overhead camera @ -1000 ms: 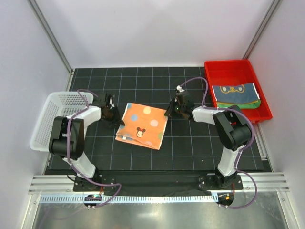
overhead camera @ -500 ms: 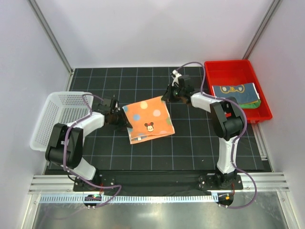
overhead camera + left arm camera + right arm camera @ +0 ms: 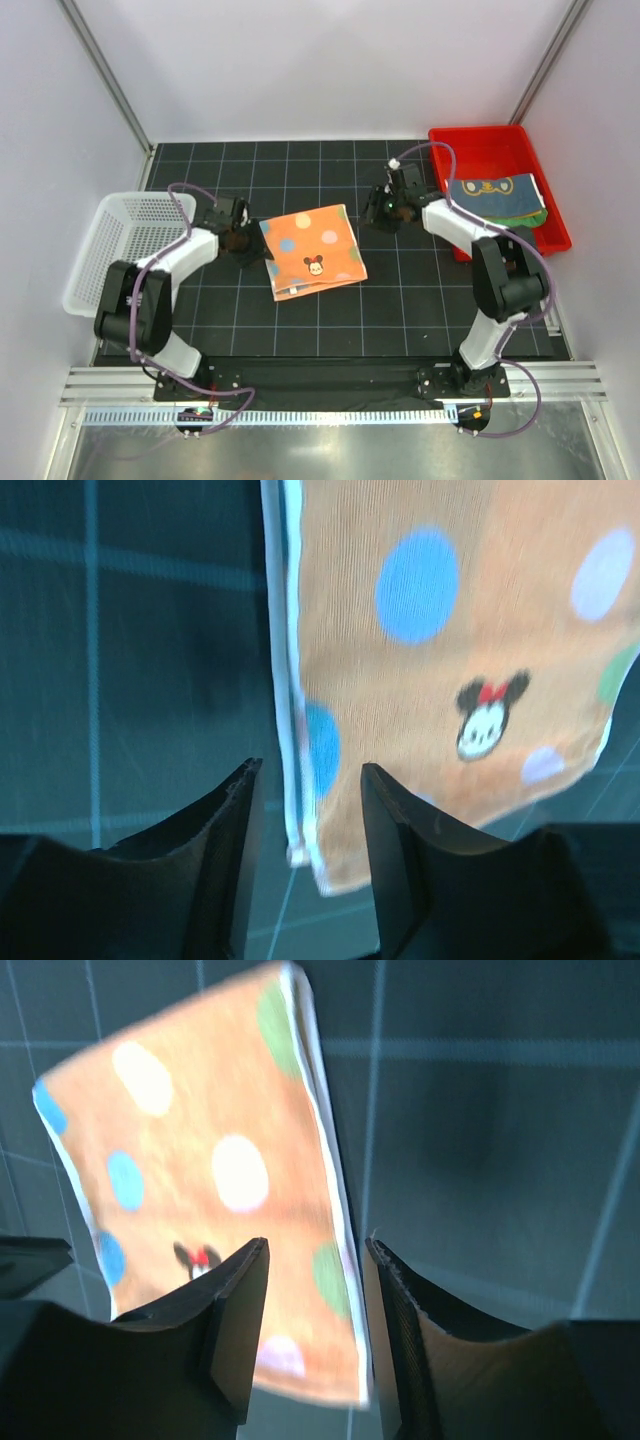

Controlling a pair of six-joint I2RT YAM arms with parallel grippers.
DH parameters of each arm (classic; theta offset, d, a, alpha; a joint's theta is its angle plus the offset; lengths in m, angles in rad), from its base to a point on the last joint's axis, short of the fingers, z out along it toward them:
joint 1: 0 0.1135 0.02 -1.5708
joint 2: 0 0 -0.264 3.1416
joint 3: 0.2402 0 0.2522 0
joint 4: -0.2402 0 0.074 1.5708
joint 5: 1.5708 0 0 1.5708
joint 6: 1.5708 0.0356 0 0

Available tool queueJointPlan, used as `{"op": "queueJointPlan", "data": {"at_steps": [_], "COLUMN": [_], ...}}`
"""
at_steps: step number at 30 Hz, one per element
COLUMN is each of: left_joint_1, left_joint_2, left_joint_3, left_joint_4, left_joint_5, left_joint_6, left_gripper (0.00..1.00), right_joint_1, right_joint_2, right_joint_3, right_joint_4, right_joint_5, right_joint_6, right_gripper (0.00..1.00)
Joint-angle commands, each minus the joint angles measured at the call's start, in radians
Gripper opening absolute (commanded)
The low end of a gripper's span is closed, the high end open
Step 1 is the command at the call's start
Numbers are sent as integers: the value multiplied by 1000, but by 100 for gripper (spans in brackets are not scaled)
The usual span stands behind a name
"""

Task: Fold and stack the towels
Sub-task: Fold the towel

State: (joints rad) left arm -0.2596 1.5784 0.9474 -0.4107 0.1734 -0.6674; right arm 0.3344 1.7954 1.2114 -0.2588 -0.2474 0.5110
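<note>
An orange towel (image 3: pixel 312 250) with coloured dots and a small mouse face lies folded on the black grid mat, also in the left wrist view (image 3: pixel 450 630) and the right wrist view (image 3: pixel 200 1180). My left gripper (image 3: pixel 250 242) is open at the towel's left edge, its jaws (image 3: pixel 308 790) apart above the white hem and holding nothing. My right gripper (image 3: pixel 380 208) hangs open just right of the towel's far right corner, with nothing between its jaws (image 3: pixel 315 1270). A dark blue towel (image 3: pixel 492 190) with a beige face lies folded on a green towel (image 3: pixel 537 218) in the red tray.
The red tray (image 3: pixel 480 137) stands at the back right of the mat. A white mesh basket (image 3: pixel 120 240) sits at the left edge. Grey walls close in both sides and the back.
The towel was shifted a little and lies folded. The right gripper opened, let go of its corner and drew off to the right. The left gripper stayed at the left edge.
</note>
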Motion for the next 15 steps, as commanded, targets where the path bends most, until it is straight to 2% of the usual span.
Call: {"op": "queueJointPlan", "data": {"at_steps": [1,6,15], "left_joint_1": [-42,-93,-214], "left_joint_2": [-162,-317,-259], "left_joint_3": [-85,-205,-274], "left_joint_4": [-4,99,141], "left_joint_5": [34,81,-26], "left_joint_6": [-47,-196,-236], "left_gripper": [48,52,46], "right_joint_1": [3,29,51], "right_joint_2": [-132,-228,-252], "right_joint_3": [-122,-271,-352], "right_joint_4": [-86,-19,75], "right_joint_5": [59,31,13], "right_joint_6": [147,262,238], "right_gripper": [52,57,50]}}
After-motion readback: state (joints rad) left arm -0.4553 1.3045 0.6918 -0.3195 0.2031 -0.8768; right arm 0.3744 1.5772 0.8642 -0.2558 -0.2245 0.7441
